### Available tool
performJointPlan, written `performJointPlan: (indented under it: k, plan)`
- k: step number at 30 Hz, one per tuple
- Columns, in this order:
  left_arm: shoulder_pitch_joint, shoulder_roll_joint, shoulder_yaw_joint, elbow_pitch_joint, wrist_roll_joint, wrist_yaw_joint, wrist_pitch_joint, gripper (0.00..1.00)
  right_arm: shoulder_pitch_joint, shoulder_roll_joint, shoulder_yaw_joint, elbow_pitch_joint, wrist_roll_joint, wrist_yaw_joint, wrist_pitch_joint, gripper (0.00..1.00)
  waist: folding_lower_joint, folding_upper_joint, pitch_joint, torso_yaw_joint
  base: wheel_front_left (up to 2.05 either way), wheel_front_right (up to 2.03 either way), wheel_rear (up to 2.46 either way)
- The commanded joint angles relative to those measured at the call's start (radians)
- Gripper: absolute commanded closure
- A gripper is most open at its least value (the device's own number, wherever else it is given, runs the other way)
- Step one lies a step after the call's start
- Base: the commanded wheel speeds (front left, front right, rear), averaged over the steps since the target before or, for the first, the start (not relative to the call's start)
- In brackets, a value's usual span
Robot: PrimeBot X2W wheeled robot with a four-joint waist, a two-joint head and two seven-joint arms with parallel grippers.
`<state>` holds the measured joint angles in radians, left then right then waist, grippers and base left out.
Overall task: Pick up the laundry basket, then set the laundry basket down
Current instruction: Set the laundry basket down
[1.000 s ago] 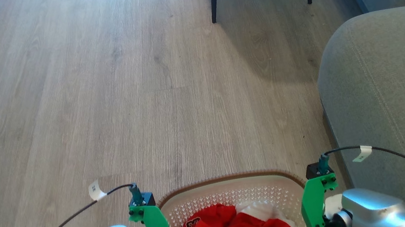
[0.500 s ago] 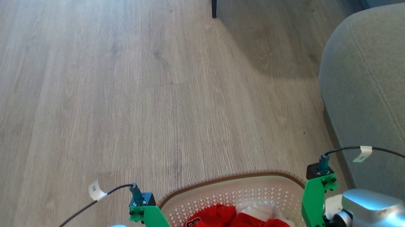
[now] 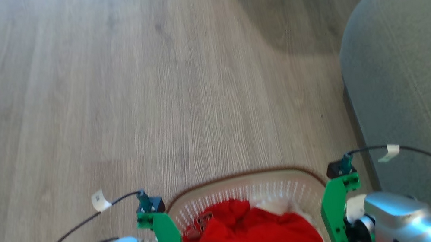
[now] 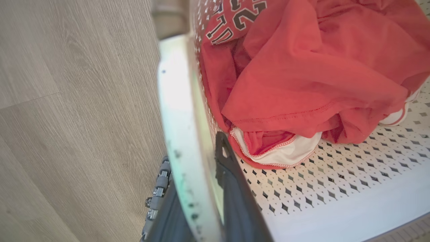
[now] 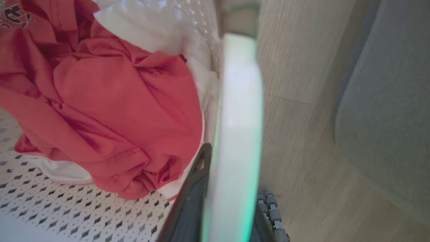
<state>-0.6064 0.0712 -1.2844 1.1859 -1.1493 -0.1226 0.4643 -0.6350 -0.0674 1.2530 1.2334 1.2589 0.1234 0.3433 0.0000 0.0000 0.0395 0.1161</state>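
The laundry basket [image 3: 243, 183] hangs crosswise just left of the sofa [image 3: 415, 61], the left gripper [image 4: 193, 156] clenched on its left side and the right gripper [image 5: 235, 171] on its right, so both arms should lower together.

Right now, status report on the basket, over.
Left gripper, right gripper both shut on laundry basket sides. Red clothes inside. Sofa close on right.
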Motion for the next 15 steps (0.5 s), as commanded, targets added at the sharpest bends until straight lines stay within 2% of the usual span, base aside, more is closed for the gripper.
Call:
performJointPlan:
  k: [1,9,15]
  plan:
    - [-0.074,-0.011,0.004,-0.015,0.019,-0.008,-0.016,1.00,-0.063,0.017,0.001,-0.016,-0.012,0.007,-0.028,1.00,0.0000,0.0000,0.048,-0.002,0.00,0.00,0.00]
    - [-0.145,-0.020,0.004,0.009,0.047,0.000,-0.138,1.00,-0.128,-0.011,0.004,-0.011,-0.033,0.007,-0.110,1.00,0.0000,0.0000,0.240,-0.007,0.00,0.00,0.00]
    - [-0.196,-0.021,0.004,-0.039,0.063,0.036,-0.197,1.00,-0.185,-0.031,0.005,-0.013,-0.041,0.007,-0.156,1.00,0.0000,0.0000,0.385,-0.017,0.00,0.00,0.00]
